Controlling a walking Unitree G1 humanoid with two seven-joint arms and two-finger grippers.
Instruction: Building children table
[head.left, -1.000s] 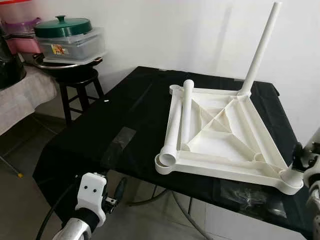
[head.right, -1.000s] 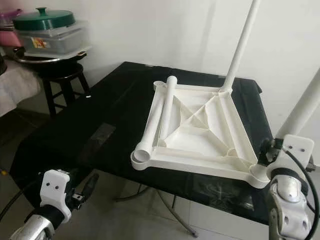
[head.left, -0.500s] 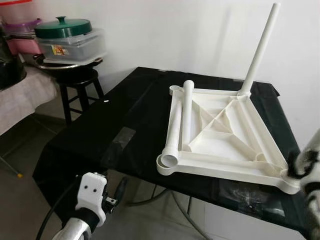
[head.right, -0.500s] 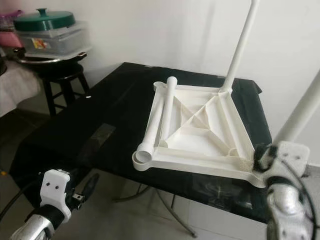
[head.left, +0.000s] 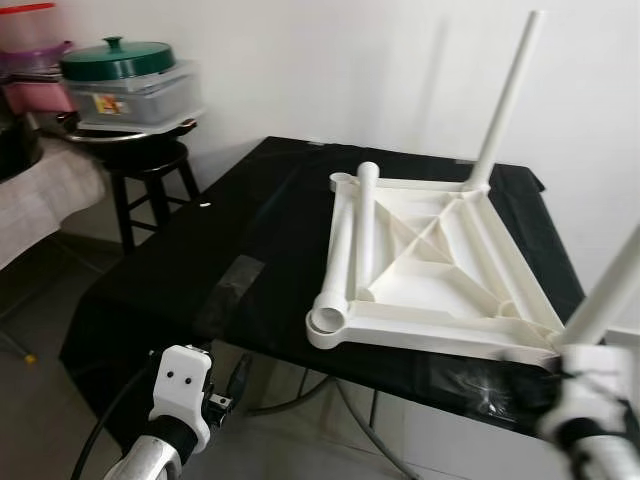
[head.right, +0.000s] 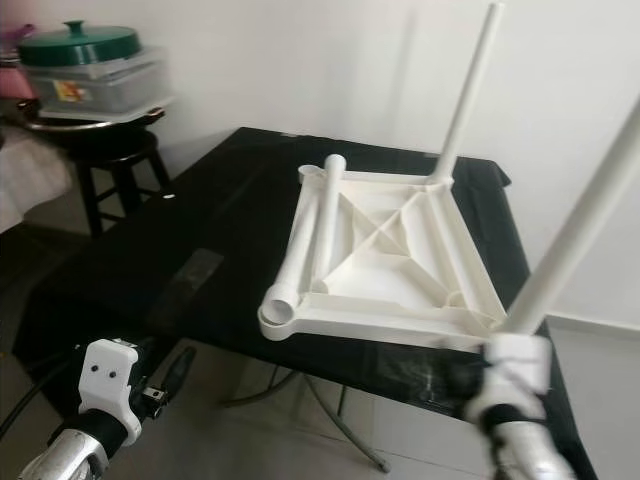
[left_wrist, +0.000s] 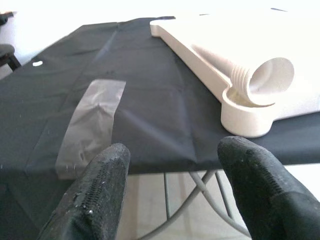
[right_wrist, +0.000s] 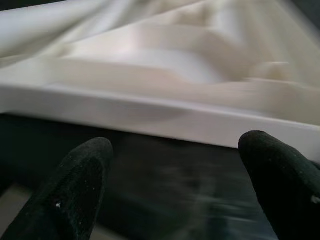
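I've got the ribbed white plastic tabletop (head.left: 440, 265) upside down on the black-clothed table (head.left: 200, 260), two tube legs socketed, two loose tube legs (head.left: 340, 270) across it; right gripper (right_wrist: 165, 185) just let go, fingers apart near the tabletop's edge, left gripper (left_wrist: 170, 185) apart, idle.

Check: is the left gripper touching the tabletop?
Apart. In the left wrist view, the left gripper hangs open short of the white tabletop, floor visible between.
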